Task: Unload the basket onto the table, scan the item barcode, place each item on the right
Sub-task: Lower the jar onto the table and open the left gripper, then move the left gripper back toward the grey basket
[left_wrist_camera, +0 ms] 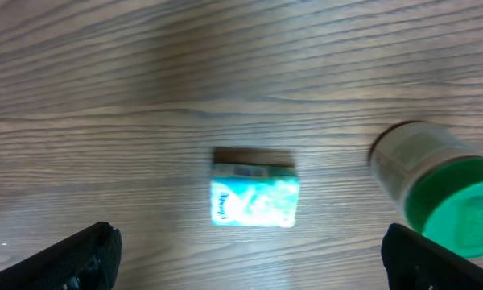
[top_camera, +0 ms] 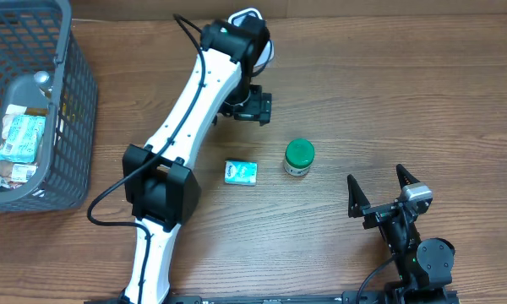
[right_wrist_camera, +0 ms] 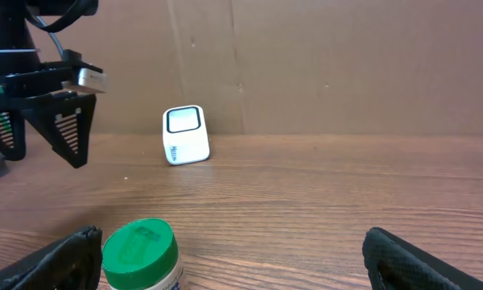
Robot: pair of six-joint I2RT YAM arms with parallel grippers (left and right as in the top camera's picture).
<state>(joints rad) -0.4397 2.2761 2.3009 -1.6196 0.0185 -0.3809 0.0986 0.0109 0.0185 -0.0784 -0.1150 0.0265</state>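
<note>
A small teal packet [top_camera: 241, 172] lies flat on the wooden table, and a white jar with a green lid [top_camera: 299, 157] stands just right of it. In the left wrist view the packet [left_wrist_camera: 253, 197] sits below centre and the jar [left_wrist_camera: 443, 197] at the right edge. The white barcode scanner [right_wrist_camera: 185, 135] stands by the back wall; from overhead the scanner [top_camera: 247, 14] is mostly hidden by the left arm. My left gripper [top_camera: 253, 108] hangs open above the table, behind the packet. My right gripper [top_camera: 380, 190] is open and holds nothing, right of the jar [right_wrist_camera: 141, 254].
A grey wire basket [top_camera: 74, 101] with several packets and a bottle stands at the far left. A brown cardboard wall [right_wrist_camera: 346, 64] closes off the back of the table. The left arm [top_camera: 186, 110] stretches diagonally across the table's middle.
</note>
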